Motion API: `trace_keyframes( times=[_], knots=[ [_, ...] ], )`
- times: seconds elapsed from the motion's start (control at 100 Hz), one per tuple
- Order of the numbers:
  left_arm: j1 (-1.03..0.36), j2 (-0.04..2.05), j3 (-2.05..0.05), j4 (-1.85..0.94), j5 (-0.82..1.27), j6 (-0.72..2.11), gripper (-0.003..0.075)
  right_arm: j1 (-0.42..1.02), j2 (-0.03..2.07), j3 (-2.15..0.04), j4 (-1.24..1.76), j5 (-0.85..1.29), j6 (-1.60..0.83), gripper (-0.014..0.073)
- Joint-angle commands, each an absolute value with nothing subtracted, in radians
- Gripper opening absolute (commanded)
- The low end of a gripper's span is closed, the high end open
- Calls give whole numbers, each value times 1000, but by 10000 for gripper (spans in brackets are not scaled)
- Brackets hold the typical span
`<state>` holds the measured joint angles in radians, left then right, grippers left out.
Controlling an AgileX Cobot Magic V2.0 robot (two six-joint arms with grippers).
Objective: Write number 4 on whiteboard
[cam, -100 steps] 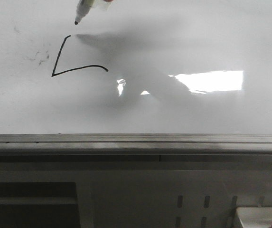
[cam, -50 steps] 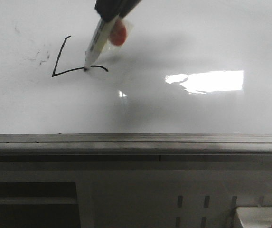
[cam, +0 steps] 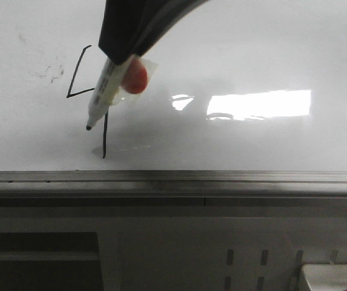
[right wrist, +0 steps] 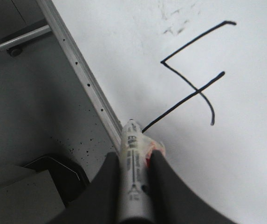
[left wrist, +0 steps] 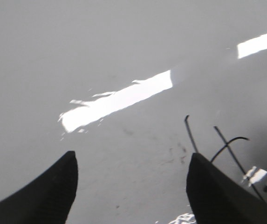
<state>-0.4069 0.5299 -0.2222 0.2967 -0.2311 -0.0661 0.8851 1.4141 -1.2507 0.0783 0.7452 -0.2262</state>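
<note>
The whiteboard [cam: 270,48] fills the upper front view. The number 4 [cam: 76,73] is drawn in black at its left; its long vertical stroke [cam: 105,142] ends just above the grey bottom rail [cam: 221,179]. My right gripper [cam: 122,57] is shut on a white marker [cam: 103,91] with an orange tag. The marker's tip [cam: 88,127] sits just left of the stroke's lower part. In the right wrist view the gripper [right wrist: 134,158] holds the marker [right wrist: 132,154] near the end of the 4 [right wrist: 194,88]. My left gripper [left wrist: 132,155] is open and empty, facing the board.
Faint grey smudges [cam: 49,73] lie left of the 4. A bright light reflection [cam: 258,104] shows at right. A white object with a red spot [cam: 333,279] sits at the lower right below the board. The right wrist view shows a dark tray [right wrist: 63,175] below the rail [right wrist: 84,81].
The marker came down from above the board, touched the crossbar, then moved down towards the rail. A long vertical stroke now crosses the earlier L-shaped lines.
</note>
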Motion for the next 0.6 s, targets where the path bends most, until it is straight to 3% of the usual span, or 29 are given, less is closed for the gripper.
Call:
trace_keyframes(
  times=[0.0,0.26,0.38,0.59],
  knots=[
    [-484,536,-251,423,-337,-76,459,903,1375,-1305,74,723,-231,-62],
    [-791,698,-251,545,-326,-63,426,993,1382,-1322,60,712,-240,-62],
    [-805,800,-269,503,-343,-63,375,1022,1382,-1328,60,716,-240,-62],
    [-789,915,-339,448,-378,-63,364,1046,1382,-1328,60,740,-234,-62]
  ],
)
